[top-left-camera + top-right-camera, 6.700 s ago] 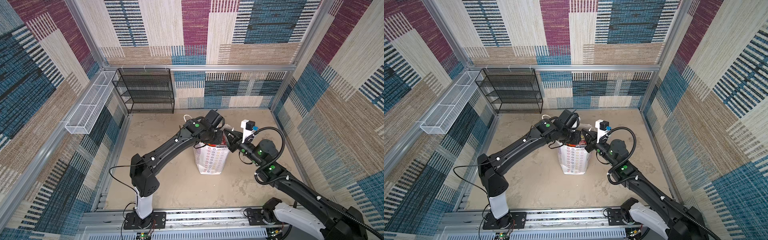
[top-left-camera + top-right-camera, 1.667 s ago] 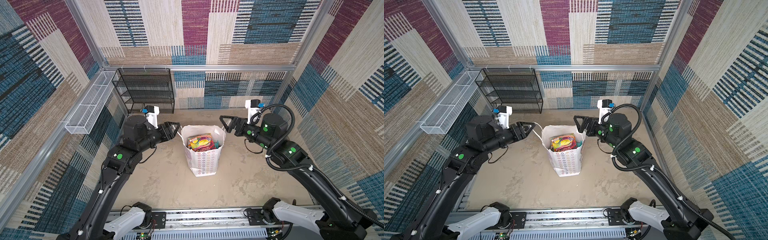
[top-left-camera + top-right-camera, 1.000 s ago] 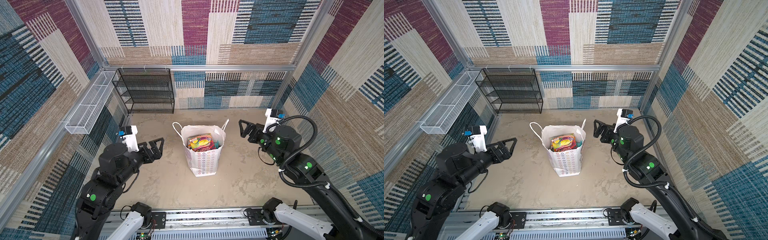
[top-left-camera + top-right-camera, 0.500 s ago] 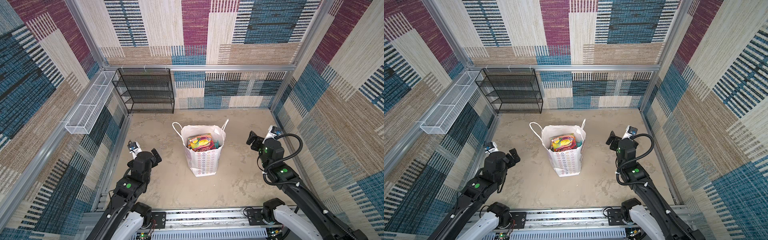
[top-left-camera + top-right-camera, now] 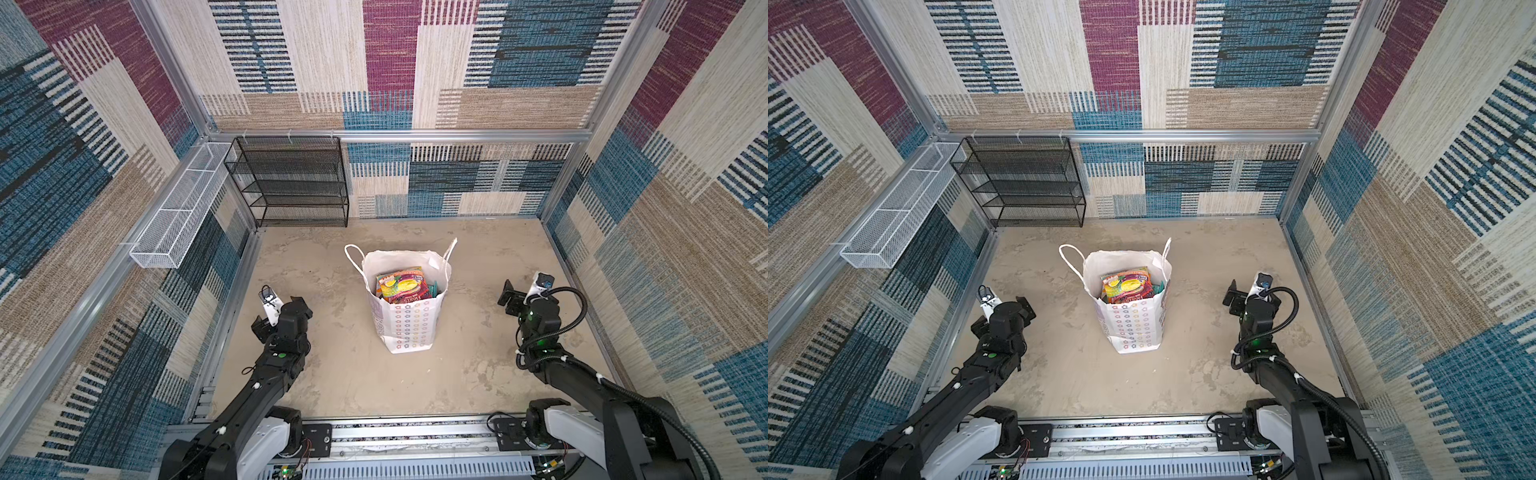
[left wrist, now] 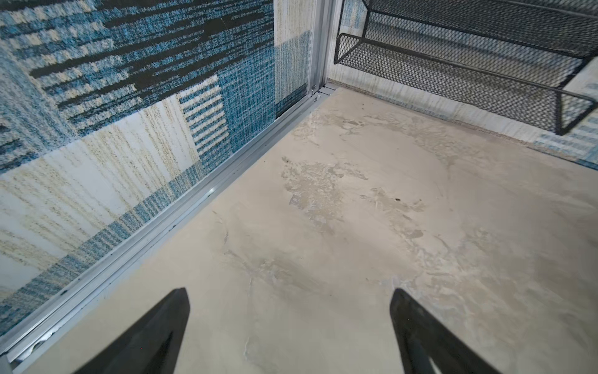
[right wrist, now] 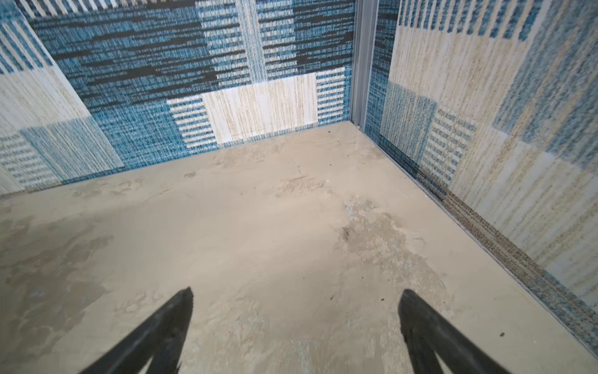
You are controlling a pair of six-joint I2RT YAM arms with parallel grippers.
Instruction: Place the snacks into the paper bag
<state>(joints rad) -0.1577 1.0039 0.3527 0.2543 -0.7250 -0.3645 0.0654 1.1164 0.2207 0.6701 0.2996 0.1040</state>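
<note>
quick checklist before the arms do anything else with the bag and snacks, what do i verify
1. paper bag standing upright on the table: ok.
2. snacks sitting inside the paper bag: ok.
3. No loose snacks on the table in both top views: ok.
4. left gripper open, empty, apart from the paper bag: ok.
5. right gripper open, empty, apart from the paper bag: ok.
6. Full count of snacks inside: cannot tell, the top ones hide the rest.

Blk arms (image 5: 257,390); white bases (image 5: 266,436); grn LEDs (image 5: 281,355)
</note>
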